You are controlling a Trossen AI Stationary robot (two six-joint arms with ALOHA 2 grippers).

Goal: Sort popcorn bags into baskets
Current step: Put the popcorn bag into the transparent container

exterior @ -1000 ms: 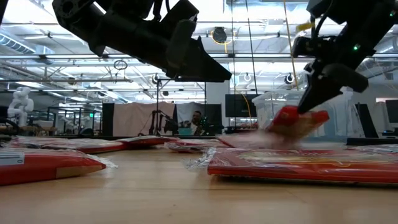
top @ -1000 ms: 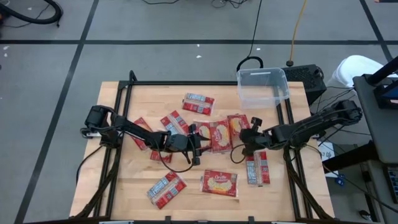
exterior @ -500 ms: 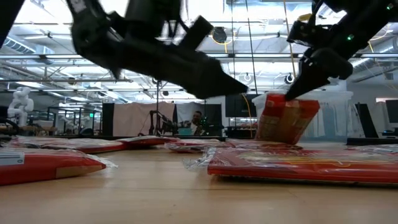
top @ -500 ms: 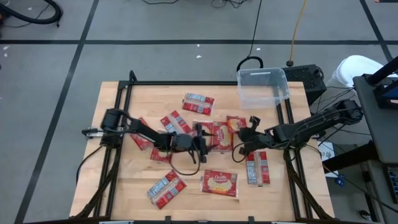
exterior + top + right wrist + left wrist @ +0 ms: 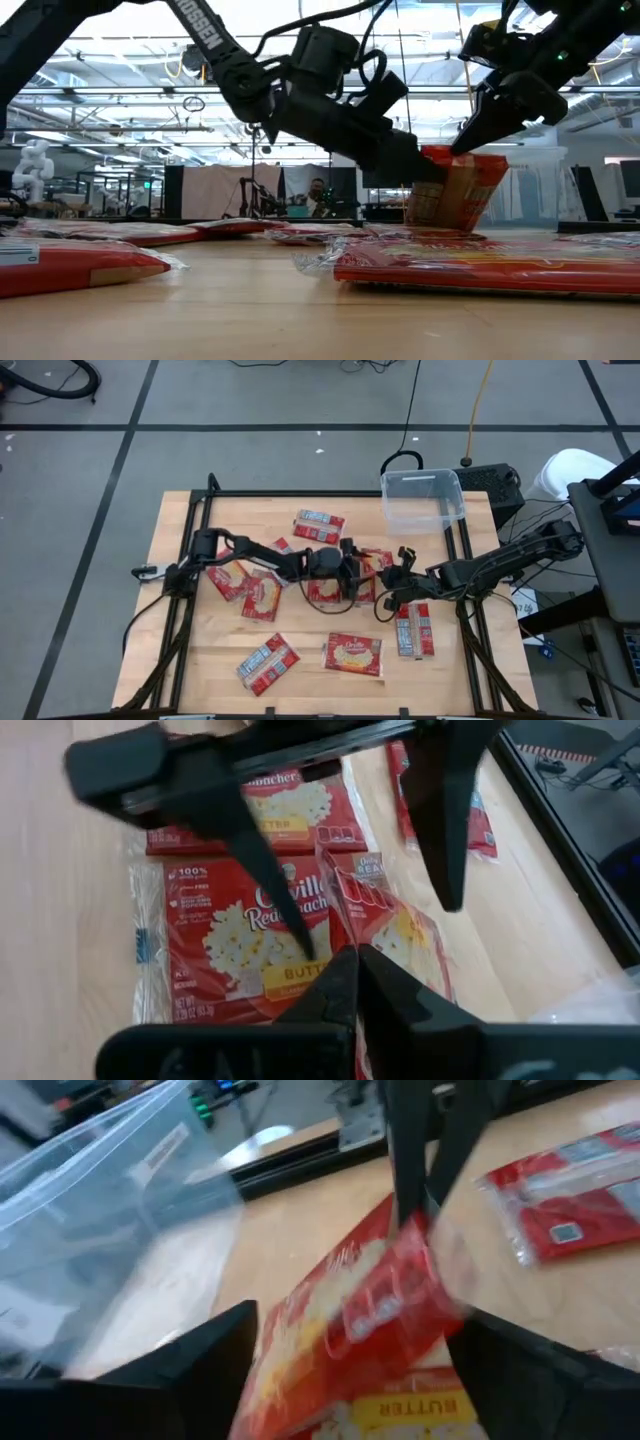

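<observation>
popcorn bags lie scattered flat over the pale wooden table (image 5: 200,660), and one bag (image 5: 455,190) stands lifted on edge near the table's middle, pinched at its upper edge by the right gripper (image 5: 468,145), whose fingers are closed on it. in the right wrist view the same held bag (image 5: 385,935) runs out from between the dark fingers, above a flat bag with the popcorn picture (image 5: 240,935). the left gripper (image 5: 355,575) reaches in from the left side, right up against the held bag; its two fingers are spread wide, one (image 5: 195,1370) on either side of the packet in the left wrist view, not closed on it.

other bags rest flat: one near the far edge (image 5: 319,525), one at the front (image 5: 352,654), one front-left (image 5: 267,663), one beside the right arm (image 5: 413,628), and a few under the left arm (image 5: 262,596).

the clear basket (image 5: 421,499) sits at the table's far right corner, well apart from the held bag, with nothing visible inside.

the table stands on a grey floor marked with dark lines (image 5: 130,430), with cables (image 5: 410,410) trailing behind it and a black box (image 5: 495,485) just beside the basket. the low view looks into a large hall with bright ceiling lights, a white robot figure (image 5: 30,165) at the far left, and a person (image 5: 316,192) seated far back.
</observation>
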